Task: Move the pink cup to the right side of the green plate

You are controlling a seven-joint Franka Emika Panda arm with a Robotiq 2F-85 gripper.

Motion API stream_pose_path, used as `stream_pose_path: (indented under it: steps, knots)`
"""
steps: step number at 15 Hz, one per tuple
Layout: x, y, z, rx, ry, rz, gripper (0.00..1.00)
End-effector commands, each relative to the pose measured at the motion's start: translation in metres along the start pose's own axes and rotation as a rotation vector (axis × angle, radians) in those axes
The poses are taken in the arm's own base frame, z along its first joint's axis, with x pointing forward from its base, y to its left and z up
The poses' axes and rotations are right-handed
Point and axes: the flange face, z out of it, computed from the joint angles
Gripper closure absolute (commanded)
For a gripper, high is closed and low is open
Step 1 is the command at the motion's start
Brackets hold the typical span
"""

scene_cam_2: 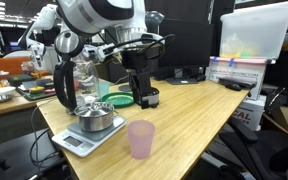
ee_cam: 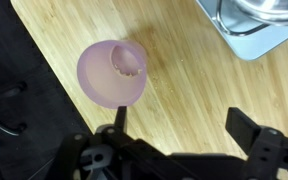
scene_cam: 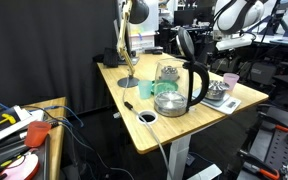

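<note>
Wrist view: close, looks straight down past gripper (ee_cam: 180,138) onto table (ee_cam: 174,90). In an exterior view: far, slightly high, cup (scene_cam: 230,78) near tool. In an exterior view: near, low, cup (scene_cam_2: 141,138) in front of tool. All share cup, scale (scene_cam_2: 76,141).

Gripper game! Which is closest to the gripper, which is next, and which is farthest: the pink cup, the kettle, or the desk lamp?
From the gripper, going by an exterior view:
1. The pink cup: right beside it, at one end of the table.
2. The kettle: around the middle of the table.
3. The desk lamp: way over at the opposite end.
</note>
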Motion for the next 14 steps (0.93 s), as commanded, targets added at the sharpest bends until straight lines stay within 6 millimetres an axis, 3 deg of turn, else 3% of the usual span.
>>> stream_pose_path:
  steps: [1, 4, 14]
  knots:
    - [0.005, 0.013, 0.007, -0.032, -0.024, 0.055, 0.0]
    - [0.003, 0.024, 0.015, -0.033, -0.06, 0.07, 0.0]
    - [-0.007, 0.018, 0.065, -0.116, -0.152, 0.111, 0.0]
